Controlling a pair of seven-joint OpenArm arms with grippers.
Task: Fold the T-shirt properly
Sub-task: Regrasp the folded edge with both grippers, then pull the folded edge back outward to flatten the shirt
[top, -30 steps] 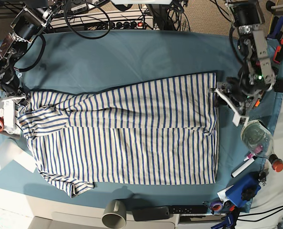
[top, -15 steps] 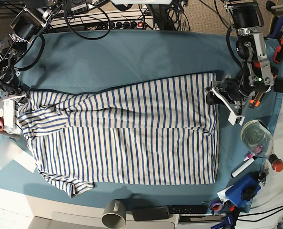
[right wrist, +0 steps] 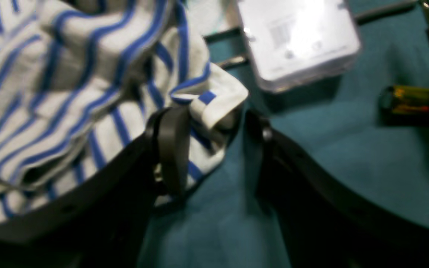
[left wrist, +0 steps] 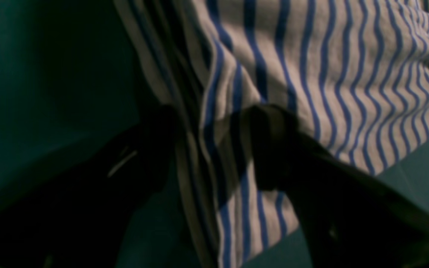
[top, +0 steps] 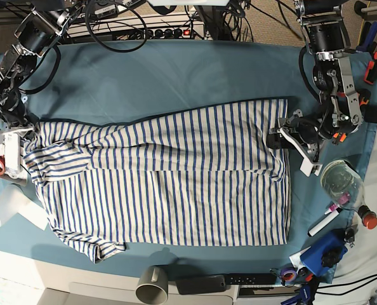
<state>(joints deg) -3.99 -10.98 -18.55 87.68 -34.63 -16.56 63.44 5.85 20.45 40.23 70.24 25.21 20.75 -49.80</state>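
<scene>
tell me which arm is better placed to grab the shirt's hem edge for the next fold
Left. Its open left gripper straddles the T-shirt hem edge; the right gripper is at the far sleeve end.

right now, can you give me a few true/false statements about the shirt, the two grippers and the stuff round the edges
1. The T-shirt lies spread on the teal table cloth. True.
2. The left gripper is shut tight with no cloth near it. False: its jaws stand open, astride the shirt's edge.
3. The right gripper has a corner of striped cloth between its open jaws. True.
4. A grey mug stands on top of the shirt. False: it lies on its side off the shirt, at the table's near edge.
5. The shirt is red with white dots. False: it is white with thin blue stripes.
</scene>
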